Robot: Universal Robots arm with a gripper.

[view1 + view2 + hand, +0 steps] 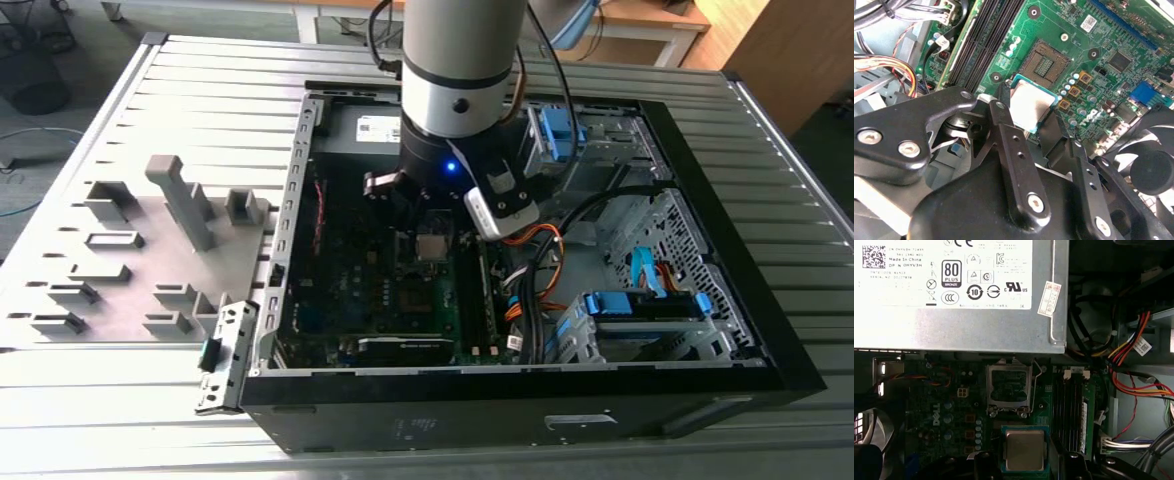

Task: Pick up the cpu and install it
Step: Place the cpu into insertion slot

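Cpu (1035, 100) (silvery top up) is gripped on 2 sides by the end effector (1029, 111), near the socket (1046, 62)

A grey metal table (787, 180) of ribbed slats carries everything. An open black computer case (467, 420) lies on its side on the table. Just beside the case, toward the exterior view's left, rests a flat grey fixture plate (150, 255) bearing upright grey plastic blocks (180, 200). A slim metal bracket (220, 360) with a green tab stands against the case's corner nearest that plate.
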